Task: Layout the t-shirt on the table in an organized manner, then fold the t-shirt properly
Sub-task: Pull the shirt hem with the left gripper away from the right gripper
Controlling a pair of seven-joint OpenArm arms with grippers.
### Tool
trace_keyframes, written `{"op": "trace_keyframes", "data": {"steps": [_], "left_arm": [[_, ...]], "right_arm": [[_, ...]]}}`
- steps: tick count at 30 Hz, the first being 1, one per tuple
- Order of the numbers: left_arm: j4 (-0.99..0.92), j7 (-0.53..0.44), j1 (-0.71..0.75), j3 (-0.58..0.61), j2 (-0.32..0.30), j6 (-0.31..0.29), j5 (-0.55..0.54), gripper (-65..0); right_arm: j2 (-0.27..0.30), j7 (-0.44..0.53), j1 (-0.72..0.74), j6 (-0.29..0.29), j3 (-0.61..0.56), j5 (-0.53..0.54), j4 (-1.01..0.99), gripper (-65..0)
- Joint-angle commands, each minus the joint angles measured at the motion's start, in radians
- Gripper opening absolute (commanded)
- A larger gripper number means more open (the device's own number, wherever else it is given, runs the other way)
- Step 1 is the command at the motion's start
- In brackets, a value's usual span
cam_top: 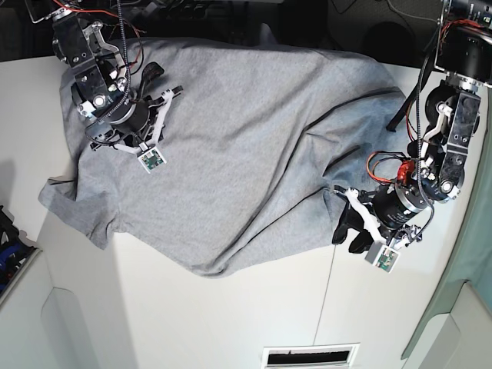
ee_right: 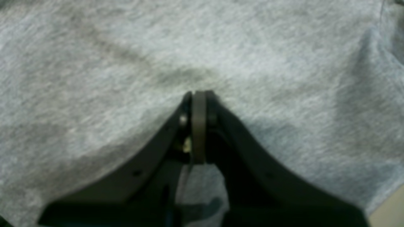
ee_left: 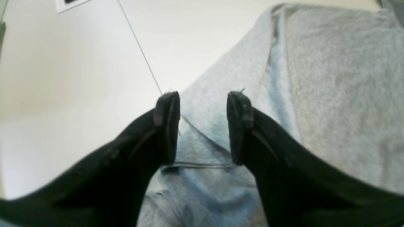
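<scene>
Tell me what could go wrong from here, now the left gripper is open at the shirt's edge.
1. The left gripper stands open with t-shirt cloth between its fingers, so moving away could snag and drag that edge.
2. The right gripper is shut against the shirt; whether it pinches cloth is unclear, so a pull might slip or bunch the fabric.
3. The shirt's sleeve and hem lie on the table, so tugging could slide them out of place.
</scene>
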Motion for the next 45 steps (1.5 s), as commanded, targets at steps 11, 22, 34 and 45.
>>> {"op": "trace_keyframes", "data": {"steps": [11,22,34,45], "left_arm": [[-0.422,-0.019,-0.13,-0.008,0.139,-0.072,-0.044,-33.3],[-0.426,-0.032,-0.13,-0.008,0.146,-0.072,-0.043,-65.0],[-0.423,-0.08,-0.304,-0.008,0.116,-0.072,-0.003,-65.0],[-0.473,-0.111,-0.415,0.026,0.117,-0.071,0.051,-30.8]], "right_arm": [[0.008,-0.038,-0.003,0.004,0.001,-0.009,-0.003,-65.0],[0.008,-0.037,-0.003,0.004,0.001,-0.009,-0.003,-65.0],[0.008,-0.038,-0.003,0.004,0.001,-0.013,-0.003,-65.0],[0.008,-0.038,-0.003,0.003,0.001,-0.012,-0.003,-65.0]]}}
